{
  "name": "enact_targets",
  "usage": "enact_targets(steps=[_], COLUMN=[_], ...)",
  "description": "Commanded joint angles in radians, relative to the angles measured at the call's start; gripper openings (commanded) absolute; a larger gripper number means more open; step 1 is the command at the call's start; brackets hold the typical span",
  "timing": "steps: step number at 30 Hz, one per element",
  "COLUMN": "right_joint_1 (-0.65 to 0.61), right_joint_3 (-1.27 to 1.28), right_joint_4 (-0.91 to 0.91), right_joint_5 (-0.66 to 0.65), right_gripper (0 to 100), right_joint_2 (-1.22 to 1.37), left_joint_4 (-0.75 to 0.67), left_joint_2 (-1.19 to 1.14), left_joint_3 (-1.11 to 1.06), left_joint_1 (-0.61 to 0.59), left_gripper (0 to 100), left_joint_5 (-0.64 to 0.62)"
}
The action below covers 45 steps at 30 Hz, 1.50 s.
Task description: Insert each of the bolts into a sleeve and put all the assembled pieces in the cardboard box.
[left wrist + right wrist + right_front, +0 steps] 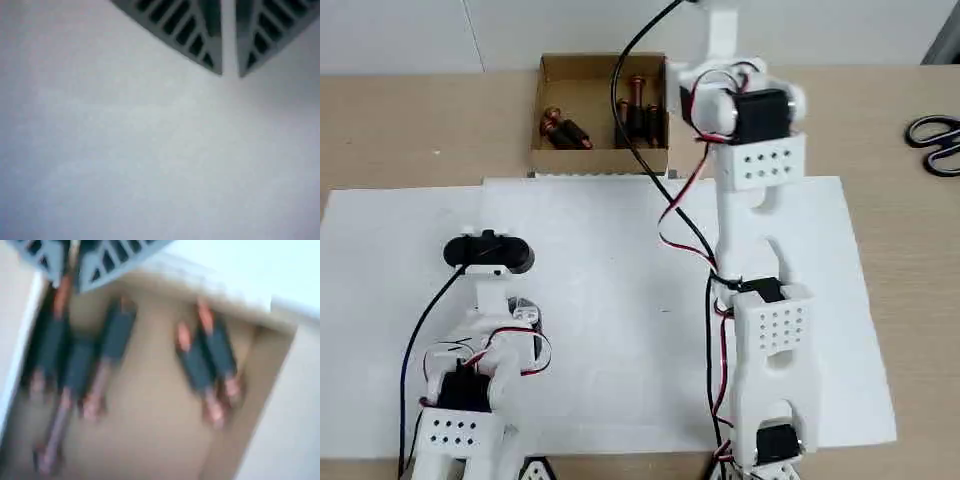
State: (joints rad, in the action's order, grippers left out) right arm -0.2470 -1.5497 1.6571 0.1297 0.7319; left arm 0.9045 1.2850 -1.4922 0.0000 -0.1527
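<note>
The cardboard box [545, 110] stands at the back of the table and holds several bolt-and-sleeve pieces [565, 130]. My right arm [750, 130] stretches out to the box's right side. In the right wrist view, my right gripper [72, 260] hangs over the box floor [150, 435] with its fingers close together above the copper end of one dark-sleeved piece [50, 345] beside the box wall. Other pieces [205, 360] lie loose nearby. My left arm [485, 255] is folded at the front left. Its gripper [230, 55] is shut on nothing, just above the white paper [150, 160].
White paper [600, 300] covers the middle of the table. Black scissors [935, 140] lie at the far right edge. A black cable [650, 170] runs across the box and down past the right arm.
</note>
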Motion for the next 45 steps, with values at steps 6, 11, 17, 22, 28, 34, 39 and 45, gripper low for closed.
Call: enact_targets(steps=[6, 11, 17, 22, 28, 34, 39, 45], right_joint_1=[0.085, 0.111, 0.113, 0.114, 0.116, 0.202, 0.26, 0.262], right_joint_3=[-0.089, -0.057, 0.292, 0.713, 1.218, 1.728, 2.157, 2.515], right_joint_4=[0.068, 0.068, 0.067, 0.059, 0.044, -0.127, -0.374, -0.633], right_joint_5=[0.011, 0.006, 0.006, 0.012, 0.017, 0.054, 0.051, 0.051], right_gripper=[0.3, 0.3, 0.3, 0.3, 0.6, 0.6, 0.4, 0.4], right_joint_2=[-0.031, -0.154, -0.401, -0.664, -0.923, -1.158, -1.354, -1.572], left_joint_4=[-0.012, -0.012, -0.012, -0.012, -0.012, -0.012, -0.012, -0.012], left_joint_2=[0.009, 0.009, 0.009, 0.009, 0.009, 0.009, 0.009, 0.009], left_joint_3=[0.008, 0.008, 0.008, 0.008, 0.008, 0.008, 0.008, 0.008], left_joint_1=[0.0, 0.0, 0.0, 0.0, 0.0, 0.0, 0.0, 0.0], left_gripper=[1, 1, 1, 1, 1, 1, 1, 1], left_joint_5=[0.005, 0.005, 0.005, 0.005, 0.005, 0.005, 0.005, 0.005])
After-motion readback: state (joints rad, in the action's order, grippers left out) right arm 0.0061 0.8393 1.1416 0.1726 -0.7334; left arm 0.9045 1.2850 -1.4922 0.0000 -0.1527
